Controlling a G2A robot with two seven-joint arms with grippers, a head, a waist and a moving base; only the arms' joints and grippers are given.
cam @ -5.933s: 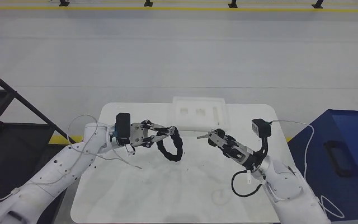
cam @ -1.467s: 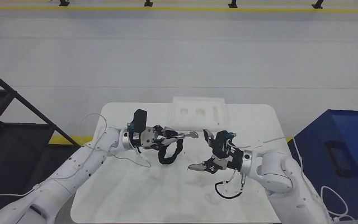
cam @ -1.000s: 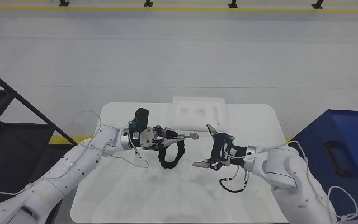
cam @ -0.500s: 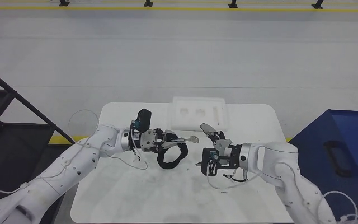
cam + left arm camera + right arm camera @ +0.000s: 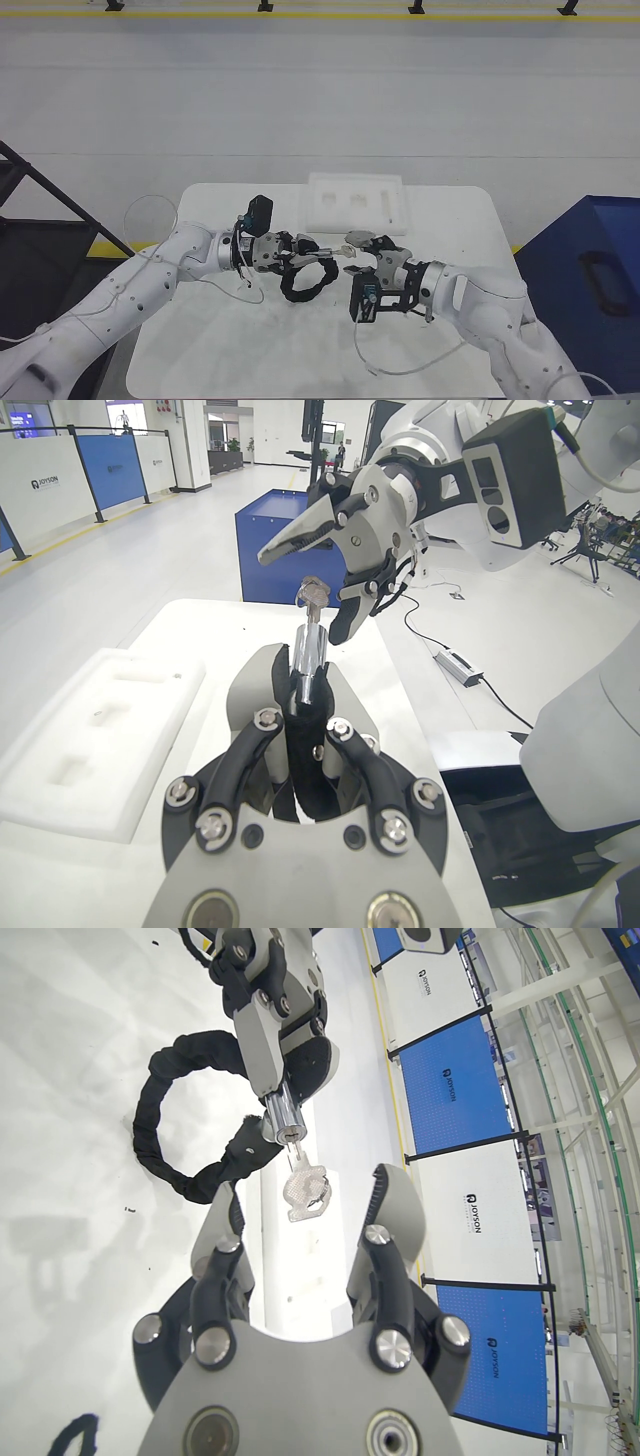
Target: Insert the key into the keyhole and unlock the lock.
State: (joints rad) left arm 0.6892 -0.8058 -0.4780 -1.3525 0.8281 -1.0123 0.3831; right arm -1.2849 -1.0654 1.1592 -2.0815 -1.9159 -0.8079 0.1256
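Note:
My left gripper (image 5: 297, 250) is shut on the lock, a chrome cylinder (image 5: 325, 249) with a black fabric-covered cable loop (image 5: 300, 285) hanging above the table. In the left wrist view the cylinder (image 5: 310, 645) sticks out past the left gripper (image 5: 305, 672). A silver key (image 5: 313, 592) sits in the keyhole with its head free. My right gripper (image 5: 310, 1185) is open, its fingers either side of the key head (image 5: 302, 1183) without touching. The right wrist view shows the cylinder face (image 5: 282, 1120) and cable (image 5: 150, 1128).
A white foam tray (image 5: 355, 200) with cut-outs lies at the back of the white table (image 5: 250, 350). A blue bin (image 5: 590, 270) stands off the table's right side. A thin white wire (image 5: 400, 362) trails on the table near the front.
The right gripper, which held the key apart from the lock at first, has let it go in the keyhole. Over the last second it moved in around the key head.

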